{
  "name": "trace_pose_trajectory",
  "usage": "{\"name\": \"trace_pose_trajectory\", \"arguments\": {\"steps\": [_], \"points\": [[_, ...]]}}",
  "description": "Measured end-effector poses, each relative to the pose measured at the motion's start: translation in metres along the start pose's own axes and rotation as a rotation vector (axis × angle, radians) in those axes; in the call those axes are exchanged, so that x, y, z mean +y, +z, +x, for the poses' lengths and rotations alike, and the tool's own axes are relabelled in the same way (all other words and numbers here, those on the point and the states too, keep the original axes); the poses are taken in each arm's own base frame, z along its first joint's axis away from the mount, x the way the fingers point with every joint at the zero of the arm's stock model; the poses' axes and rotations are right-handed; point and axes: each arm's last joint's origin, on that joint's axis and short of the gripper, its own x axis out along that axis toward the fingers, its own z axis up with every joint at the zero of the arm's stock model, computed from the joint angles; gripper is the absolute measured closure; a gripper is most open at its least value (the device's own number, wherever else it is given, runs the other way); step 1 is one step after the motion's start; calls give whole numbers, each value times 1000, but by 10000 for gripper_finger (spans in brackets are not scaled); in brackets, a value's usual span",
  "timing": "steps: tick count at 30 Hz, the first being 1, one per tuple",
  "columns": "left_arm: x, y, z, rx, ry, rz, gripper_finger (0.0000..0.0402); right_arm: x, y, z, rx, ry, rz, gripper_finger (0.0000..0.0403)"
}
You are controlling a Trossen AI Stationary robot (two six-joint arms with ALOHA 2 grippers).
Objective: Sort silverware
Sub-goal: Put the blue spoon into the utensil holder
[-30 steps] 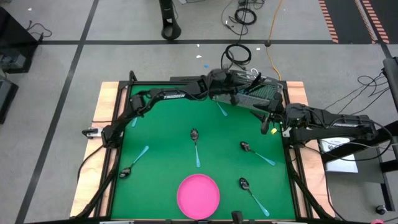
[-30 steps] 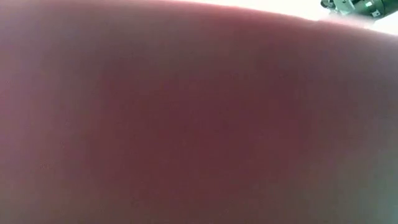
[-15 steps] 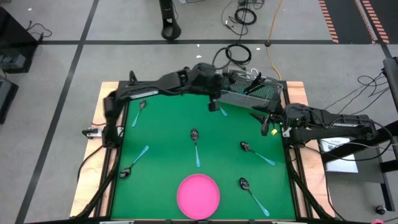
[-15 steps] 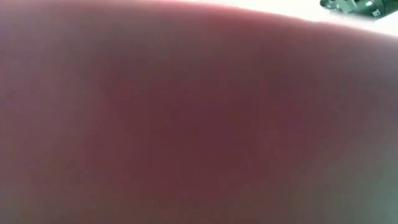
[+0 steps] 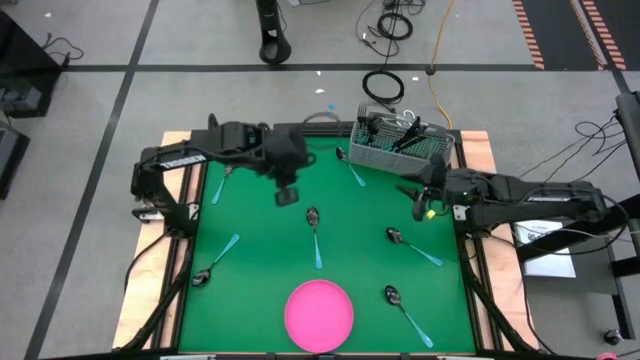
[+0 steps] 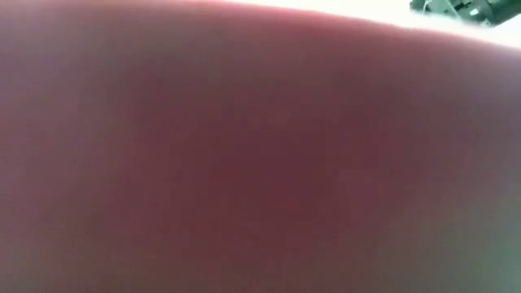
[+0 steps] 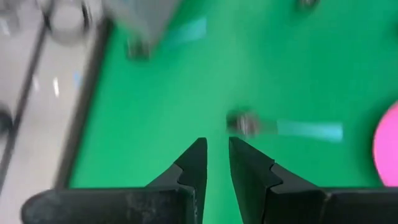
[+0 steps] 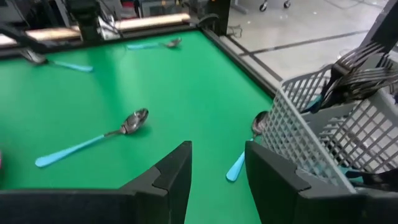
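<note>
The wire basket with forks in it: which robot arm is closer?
Right. The right gripper sits just below the basket; the left gripper is out over the mat's middle.

The floor (image 5: pixel 90 40) is grey and smooth, with dark lines crossing it. Black cables (image 5: pixel 385 88) lie coiled on it beyond the table, together with one yellow cable (image 5: pixel 436 45). A striped orange and black tape (image 5: pixel 528 30) runs at the far right. A dark stand base (image 5: pixel 272 40) rests on the floor.
</note>
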Motion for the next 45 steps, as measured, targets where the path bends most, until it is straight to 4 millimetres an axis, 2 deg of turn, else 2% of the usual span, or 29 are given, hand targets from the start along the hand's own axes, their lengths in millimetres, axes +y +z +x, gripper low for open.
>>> {"name": "trace_pose_trajectory", "arguments": {"steps": [5,10,14,17,24,28,33,37,41,45], "points": [[-13,-34,24,324,62,-85,332,5,-3,13,50,-7,-8,266],[-28,-62,59,506,23,-180,332,15,-7,25,97,15,-22,266],[-42,-100,92,739,18,-248,332,25,-12,32,139,42,-64,266],[-50,-130,109,898,7,-294,332,32,-16,37,172,66,-122,266],[-72,-183,142,1037,-12,-341,332,47,-22,45,194,111,-182,266],[-83,-206,144,1060,-28,-324,332,53,-26,47,217,131,-207,266],[-91,-229,136,1000,-10,-438,332,59,-30,48,235,150,-230,266],[-99,-235,131,879,-63,-534,332,63,-29,52,219,159,-247,266],[-102,-243,127,871,-9,-575,331,65,-28,55,197,165,-251,266],[-108,-247,125,873,-3,-543,318,65,-28,55,193,166,-250,266]]}}
